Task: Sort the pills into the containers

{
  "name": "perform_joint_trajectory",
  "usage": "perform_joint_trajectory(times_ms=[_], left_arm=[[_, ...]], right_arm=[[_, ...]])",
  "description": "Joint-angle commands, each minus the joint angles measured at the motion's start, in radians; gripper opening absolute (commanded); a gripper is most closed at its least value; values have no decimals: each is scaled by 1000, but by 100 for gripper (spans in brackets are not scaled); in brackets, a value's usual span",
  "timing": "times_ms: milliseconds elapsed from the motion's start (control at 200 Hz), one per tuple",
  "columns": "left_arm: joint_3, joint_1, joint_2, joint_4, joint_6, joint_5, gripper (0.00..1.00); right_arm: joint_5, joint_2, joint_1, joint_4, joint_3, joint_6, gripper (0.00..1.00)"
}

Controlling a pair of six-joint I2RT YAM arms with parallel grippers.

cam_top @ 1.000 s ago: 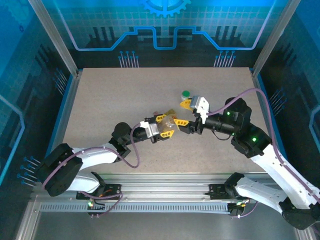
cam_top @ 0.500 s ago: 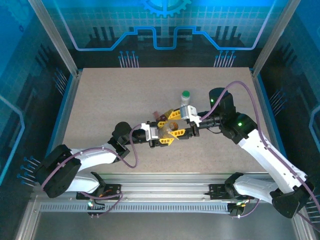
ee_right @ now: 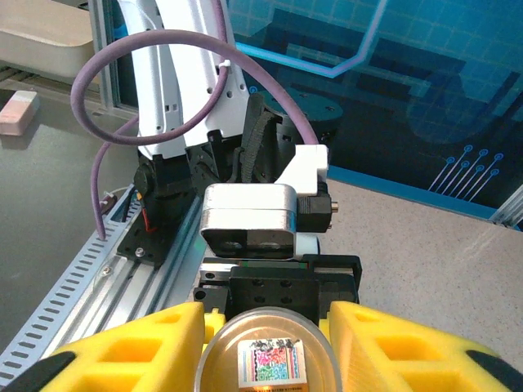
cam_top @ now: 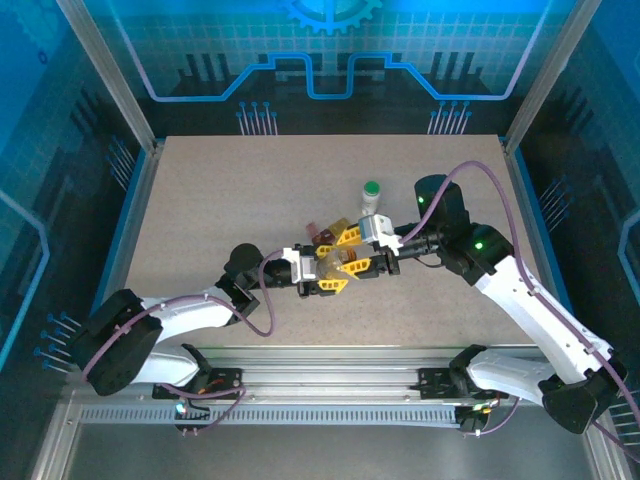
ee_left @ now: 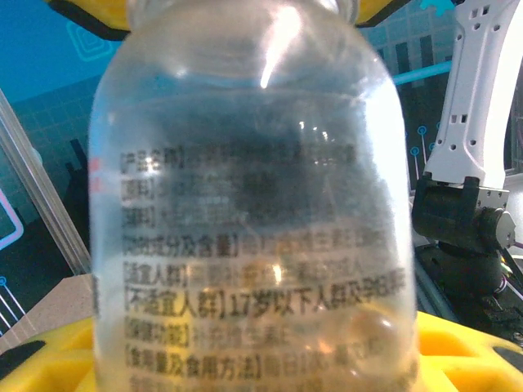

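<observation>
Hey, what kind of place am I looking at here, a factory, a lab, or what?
Most likely a robotics lab test cell rather than a factory. A left arm and a right arm are bolted by a slotted rail at a tabletop, boxed in by aluminium posts and blue circuit-print panels.

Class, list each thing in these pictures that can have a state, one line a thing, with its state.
clear bottle: held sideways, gripped by the left gripper.
left gripper: shut on the clear bottle.
right gripper: fingers on either side of the clear bottle's end; firm grip cannot be told.
white bottle: upright on the table, green cap on.
red-brown container: on the table beside the grippers; open or shut too small to tell.
</observation>
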Motion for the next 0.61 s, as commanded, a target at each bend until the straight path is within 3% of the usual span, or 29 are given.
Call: perform_joint_trajectory(times_ms=[0,250,420,600], left_arm=[[29,5,-23,27,-16,18,0],[58,5,-32,-2,-3,22,0],[63,4,-36,-2,19,-35,0],[60,5,-34,6,56,-118,0]], right_arm=[[39,-13,-6,-14,-9,13,45],[103,-34,-7,26,-50,90,41],[220,-36,0,126,-73,306,37],[497,-40,79,219,-119,547,38]])
